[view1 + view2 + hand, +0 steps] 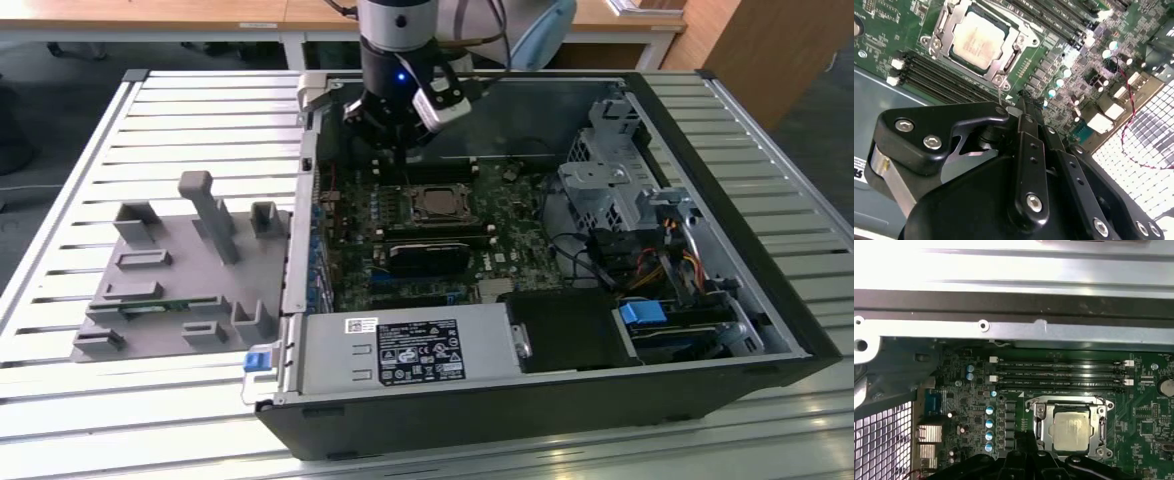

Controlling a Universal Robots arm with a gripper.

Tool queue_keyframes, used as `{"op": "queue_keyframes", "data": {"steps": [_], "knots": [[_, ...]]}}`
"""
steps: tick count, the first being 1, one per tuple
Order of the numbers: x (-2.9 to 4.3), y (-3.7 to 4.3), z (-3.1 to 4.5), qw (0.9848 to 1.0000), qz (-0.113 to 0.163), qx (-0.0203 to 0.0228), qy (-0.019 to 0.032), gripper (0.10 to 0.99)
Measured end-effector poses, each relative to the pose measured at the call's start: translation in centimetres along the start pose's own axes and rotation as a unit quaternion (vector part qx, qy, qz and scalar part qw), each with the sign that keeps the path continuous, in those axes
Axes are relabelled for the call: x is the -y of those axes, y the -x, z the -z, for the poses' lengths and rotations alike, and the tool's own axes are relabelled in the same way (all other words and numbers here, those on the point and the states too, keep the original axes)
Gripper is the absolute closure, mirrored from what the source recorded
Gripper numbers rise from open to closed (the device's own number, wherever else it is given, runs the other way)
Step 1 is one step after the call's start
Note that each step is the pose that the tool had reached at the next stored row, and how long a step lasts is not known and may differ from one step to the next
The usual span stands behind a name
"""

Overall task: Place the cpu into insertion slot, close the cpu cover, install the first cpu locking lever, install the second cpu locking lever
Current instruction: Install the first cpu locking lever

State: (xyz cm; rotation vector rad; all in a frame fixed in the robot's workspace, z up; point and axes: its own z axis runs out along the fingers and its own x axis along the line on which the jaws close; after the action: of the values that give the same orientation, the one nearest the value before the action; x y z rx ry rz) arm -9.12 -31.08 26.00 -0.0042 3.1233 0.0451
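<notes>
Cpu (976, 40) seated, cpu cover (1014, 54) down around it, claw (386, 155) close by

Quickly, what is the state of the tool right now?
The tool: closed; it is near the cpu cover, with the cpu seated inside it.

Exterior view: illumination is bright, diffuse and from above. The slatted table (120, 420) reads near white, brightest on the left. The case (534, 425) interior is dimmer, with shade beneath the arm (398, 30).

First wrist view: the metal rim (1014, 270) of the case is overexposed to white, while the board (974, 405) is evenly lit.

Both wrist views: the cpu (978, 40) (1070, 432) top shows soft glare.

Second wrist view: the gripper (1021, 100) body is black and slightly blurred.
</notes>
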Motion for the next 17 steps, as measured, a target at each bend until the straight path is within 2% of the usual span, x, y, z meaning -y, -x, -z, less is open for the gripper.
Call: {"op": "queue_keyframes", "data": {"steps": [9,17], "knots": [[-0.73,-0.67,-0.35,1.0,0.0,0.0,0.0,0.98],[-1.91,-0.7,-0.62,1.0,0.0,0.0,0.0,0.98]]}}
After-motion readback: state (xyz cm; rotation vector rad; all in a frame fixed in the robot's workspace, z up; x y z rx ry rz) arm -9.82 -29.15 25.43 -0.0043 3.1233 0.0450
